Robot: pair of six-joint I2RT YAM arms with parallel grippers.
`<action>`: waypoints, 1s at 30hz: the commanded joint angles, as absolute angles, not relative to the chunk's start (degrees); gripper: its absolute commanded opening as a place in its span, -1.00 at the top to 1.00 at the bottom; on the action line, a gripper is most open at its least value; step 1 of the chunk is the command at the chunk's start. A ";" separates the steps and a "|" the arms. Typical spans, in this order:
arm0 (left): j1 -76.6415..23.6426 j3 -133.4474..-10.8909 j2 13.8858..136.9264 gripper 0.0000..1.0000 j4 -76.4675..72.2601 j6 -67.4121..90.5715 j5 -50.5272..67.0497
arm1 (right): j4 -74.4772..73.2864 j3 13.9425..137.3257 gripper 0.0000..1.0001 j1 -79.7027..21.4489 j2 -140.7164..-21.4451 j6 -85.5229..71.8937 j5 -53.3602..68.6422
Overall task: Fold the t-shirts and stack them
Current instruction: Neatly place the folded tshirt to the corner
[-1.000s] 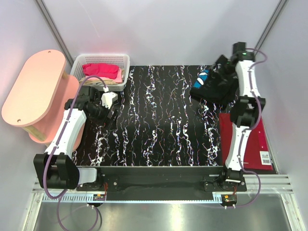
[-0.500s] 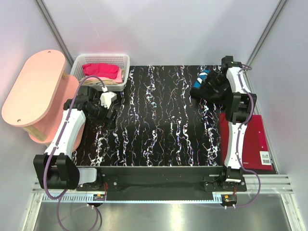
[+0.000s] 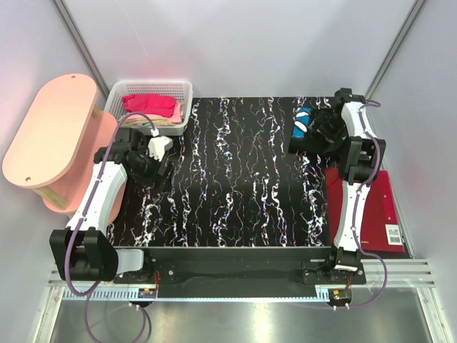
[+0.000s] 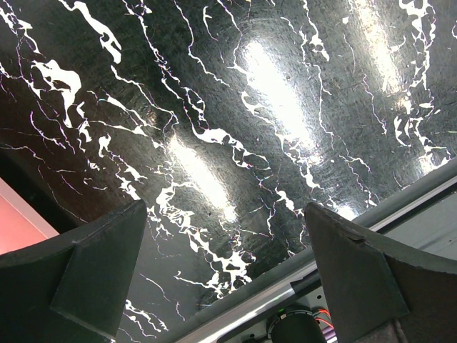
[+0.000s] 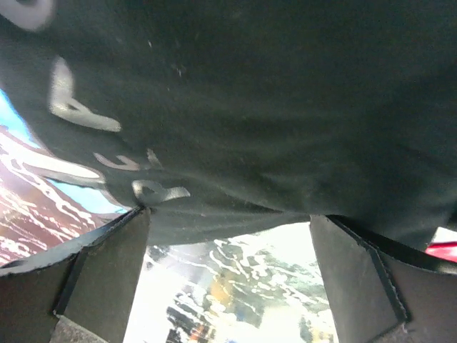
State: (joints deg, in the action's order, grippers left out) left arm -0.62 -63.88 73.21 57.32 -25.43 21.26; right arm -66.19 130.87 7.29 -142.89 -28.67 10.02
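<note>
At two o'clock on the mat [image 3: 235, 179], black shirt [image 3: 308, 136] lies bunched, likely limp and light; right gripper [image 5: 228, 214] gapes empty beside it, left gripper [image 4: 225, 206] likewise; best pinch an edge.

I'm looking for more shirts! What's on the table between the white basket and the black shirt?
Nothing: just bare marbled tabletop between basket and black shirt, in the top view.

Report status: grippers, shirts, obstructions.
Left gripper open, empty, over marbled surface. Right gripper open at black t-shirt, no grip yet. Pink t-shirt in basket. No obstruction seen.
</note>
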 commanded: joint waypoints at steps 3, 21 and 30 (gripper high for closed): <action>-0.26 -64.86 71.45 -0.98 56.25 -24.79 23.64 | -73.03 147.73 -1.00 11.51 -149.84 -24.87 6.85; -0.26 -73.99 72.16 -0.98 55.99 -19.08 19.17 | -70.93 147.14 -0.99 0.55 -124.04 -22.42 12.75; -0.09 -75.68 68.29 -0.98 55.72 -13.72 14.33 | -54.52 110.79 -0.99 -14.33 -88.45 -18.01 6.15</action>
